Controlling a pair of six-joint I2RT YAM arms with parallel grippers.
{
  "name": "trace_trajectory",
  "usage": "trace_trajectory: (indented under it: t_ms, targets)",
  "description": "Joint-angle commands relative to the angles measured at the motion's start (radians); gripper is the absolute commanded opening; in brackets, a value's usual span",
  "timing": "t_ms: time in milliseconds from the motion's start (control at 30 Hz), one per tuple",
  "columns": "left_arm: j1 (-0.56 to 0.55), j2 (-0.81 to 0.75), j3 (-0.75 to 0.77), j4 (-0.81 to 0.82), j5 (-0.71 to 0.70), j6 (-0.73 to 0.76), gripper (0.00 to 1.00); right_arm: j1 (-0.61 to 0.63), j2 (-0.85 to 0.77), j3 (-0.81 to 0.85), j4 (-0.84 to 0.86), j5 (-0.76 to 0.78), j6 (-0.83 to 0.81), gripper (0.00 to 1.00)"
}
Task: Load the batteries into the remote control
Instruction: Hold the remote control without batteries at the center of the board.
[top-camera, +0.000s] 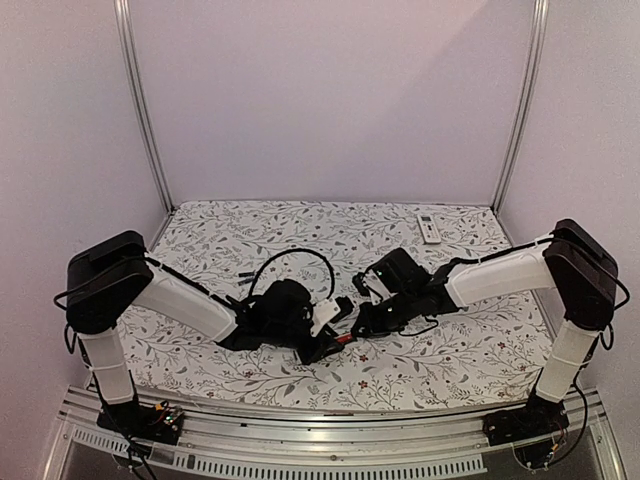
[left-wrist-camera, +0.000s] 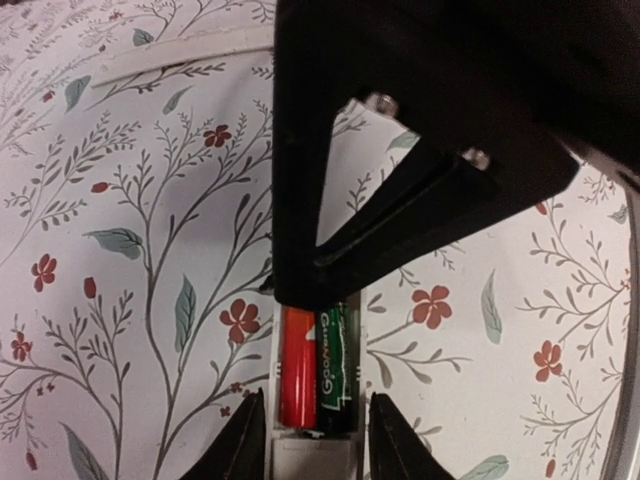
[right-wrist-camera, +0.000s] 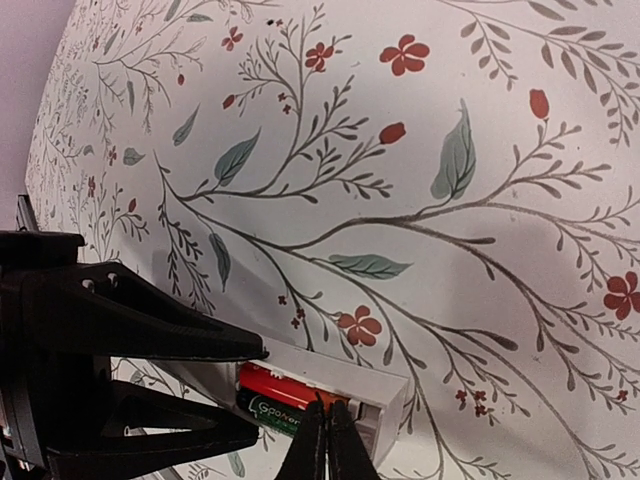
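Your left pincer is part open around the remote. Batteries lie lengthwise in its bay — the right pincer, fingers together, touches them from above.

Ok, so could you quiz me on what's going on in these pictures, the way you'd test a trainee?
1. True or false: the open compartment of the remote control is empty.
2. What does the left end effector grip? A) a loose battery B) the remote control C) nothing
3. Fill in: beside the red battery lies a second battery whose label is ___.

Key: 1 false; 2 C; 3 green.
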Motion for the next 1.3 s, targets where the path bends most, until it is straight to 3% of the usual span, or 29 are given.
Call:
trace_trajectory:
  t_ms: [0,300,567,867,1133,1267]
  targets:
    - [-0.005,-0.028,-0.009,0.037,0.047,-0.012,0.35,0.021,0.007,-0.039,-0.091,0.015,0.014,0.03]
    - [0.03,-0.141,-0.101,0.055,0.142,0.021,0.37,0.018,-0.046,0.062,-0.206,0.028,-0.059,0.09]
    - [0.043,-0.152,-0.111,0.0,0.129,0.055,0.32,-0.054,-0.084,0.086,-0.257,-0.025,-0.156,0.13]
    - [0.023,-0.137,-0.092,0.038,0.088,0.136,0.27,-0.033,-0.062,0.09,-0.267,-0.053,-0.087,0.15]
    - [0.019,-0.102,-0.076,-0.015,0.152,0.226,0.47,-0.02,-0.025,0.112,-0.282,-0.07,-0.059,0.15]
    - [0.018,-0.084,-0.073,-0.017,0.105,0.229,0.48,-0.01,-0.003,0.131,-0.286,-0.074,-0.061,0.16]
